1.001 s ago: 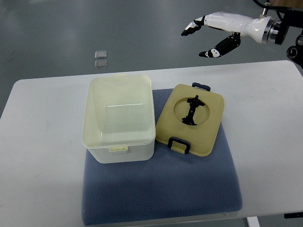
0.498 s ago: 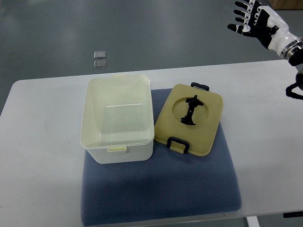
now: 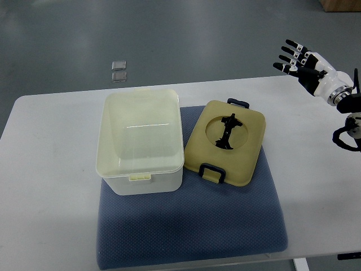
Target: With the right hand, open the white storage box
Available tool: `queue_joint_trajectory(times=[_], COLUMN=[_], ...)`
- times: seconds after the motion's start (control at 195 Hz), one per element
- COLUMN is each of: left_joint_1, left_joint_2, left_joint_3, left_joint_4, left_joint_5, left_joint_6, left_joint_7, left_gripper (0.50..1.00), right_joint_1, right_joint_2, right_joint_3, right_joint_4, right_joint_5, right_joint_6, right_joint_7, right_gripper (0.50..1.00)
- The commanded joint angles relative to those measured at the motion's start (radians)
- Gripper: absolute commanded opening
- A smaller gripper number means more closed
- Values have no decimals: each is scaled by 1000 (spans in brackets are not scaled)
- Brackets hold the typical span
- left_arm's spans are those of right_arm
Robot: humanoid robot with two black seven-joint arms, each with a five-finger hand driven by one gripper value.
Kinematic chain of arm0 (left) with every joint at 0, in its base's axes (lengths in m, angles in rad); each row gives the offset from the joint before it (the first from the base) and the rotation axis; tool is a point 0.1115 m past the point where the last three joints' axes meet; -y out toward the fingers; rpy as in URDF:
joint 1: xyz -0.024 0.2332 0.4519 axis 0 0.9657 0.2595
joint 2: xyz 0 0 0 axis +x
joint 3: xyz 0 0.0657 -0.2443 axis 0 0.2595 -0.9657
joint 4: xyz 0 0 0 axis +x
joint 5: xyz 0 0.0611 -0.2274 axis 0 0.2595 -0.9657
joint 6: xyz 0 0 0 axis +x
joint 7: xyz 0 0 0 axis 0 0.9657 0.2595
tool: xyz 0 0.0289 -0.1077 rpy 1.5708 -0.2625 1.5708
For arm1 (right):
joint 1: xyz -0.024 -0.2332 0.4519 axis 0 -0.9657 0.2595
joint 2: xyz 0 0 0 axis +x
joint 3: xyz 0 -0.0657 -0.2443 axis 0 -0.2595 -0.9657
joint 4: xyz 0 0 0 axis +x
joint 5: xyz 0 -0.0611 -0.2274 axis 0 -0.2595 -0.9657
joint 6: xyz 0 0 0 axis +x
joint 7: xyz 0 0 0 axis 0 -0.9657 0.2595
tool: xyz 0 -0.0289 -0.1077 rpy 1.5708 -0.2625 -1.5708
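Observation:
The white storage box point(image 3: 141, 142) stands open on the blue-grey mat point(image 3: 192, 220), its inside empty. Its tan lid point(image 3: 227, 142) with black handle and black latches lies flat on the mat just right of the box. My right hand point(image 3: 299, 61) hovers over the table's far right edge, well away from the lid, fingers spread and holding nothing. The left arm does not show.
The white table point(image 3: 51, 192) carries the mat and box. Two small clear squares point(image 3: 119, 70) lie on the grey floor beyond the table's far edge. Black cabling of the right arm point(image 3: 347, 135) hangs at the right edge.
The right hand has pulled back to the right and dropped lower, turning so its fingers point up and left. Box and lid have not moved.

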Motion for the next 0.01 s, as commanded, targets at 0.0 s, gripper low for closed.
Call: queue_joint_trajectory(times=[0.0], left_joint_1=[0], left_joint_2=[0], left_joint_3=[0], left_joint_4=[-1], left_joint_5=[0], left_joint_6=[0], left_joint_7=[0], left_gripper=[1000], right_joint_1=[0], right_joint_2=[6], right_joint_3=[-3], right_joint_4=[3], right_joint_5=[3], right_joint_6=[1], right_joint_7=[1], right_gripper=[930])
